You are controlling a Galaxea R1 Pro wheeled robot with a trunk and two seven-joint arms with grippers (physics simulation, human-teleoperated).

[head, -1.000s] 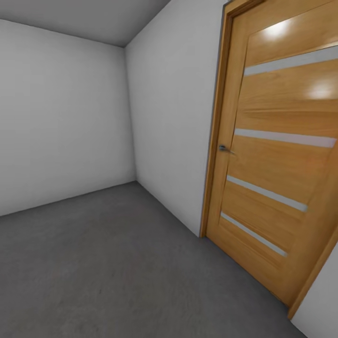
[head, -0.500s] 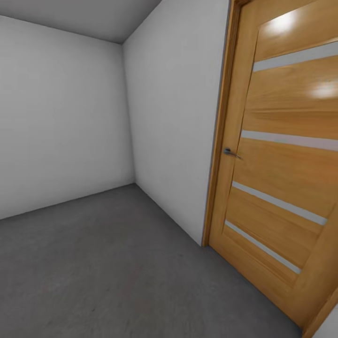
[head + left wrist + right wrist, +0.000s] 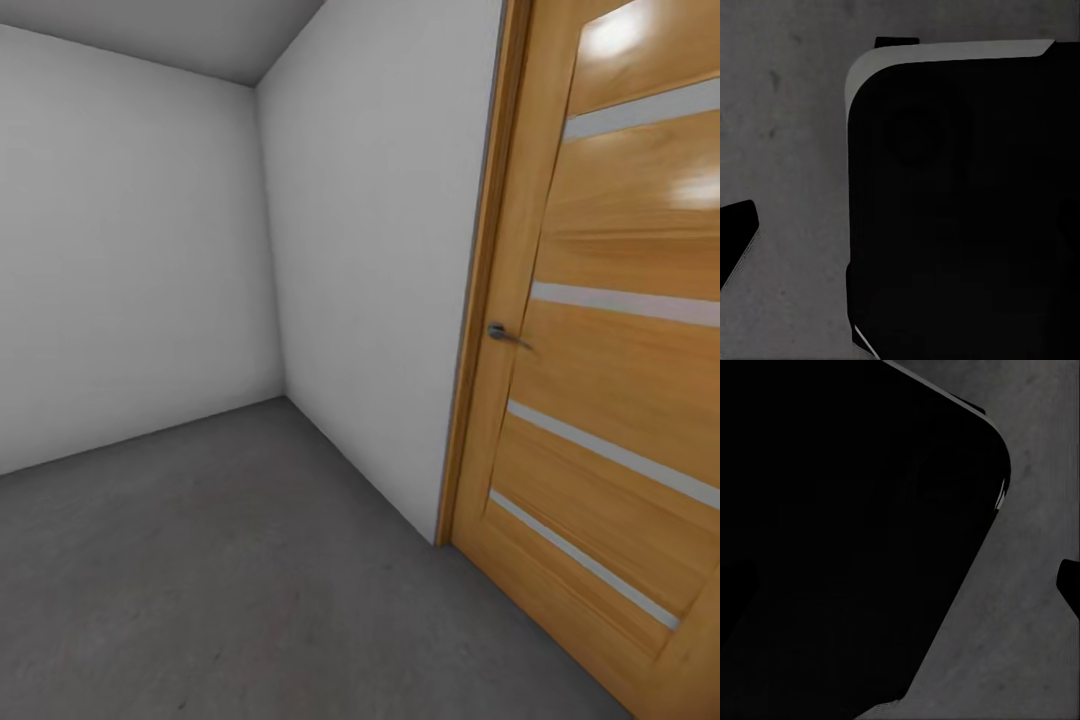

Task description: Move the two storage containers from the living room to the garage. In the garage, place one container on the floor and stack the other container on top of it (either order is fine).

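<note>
Garage floor (image 3: 230, 580), dark grey speckled concrete, covers the lower half of the head view from 6 to 9 o'clock. Plain grey-white walls (image 3: 130, 250) meet in a corner around 11 o'clock. Wooden door (image 3: 620, 380) with pale horizontal strips stands at 3 o'clock, shut in its frame, metal handle (image 3: 503, 334) on its far edge. Both wrist views look down at the same concrete past a large black robot body (image 3: 960, 210). A dark fingertip (image 3: 736, 234) pokes in at the edge of each wrist view; cannot tell if either gripper is spread or closed.
</note>
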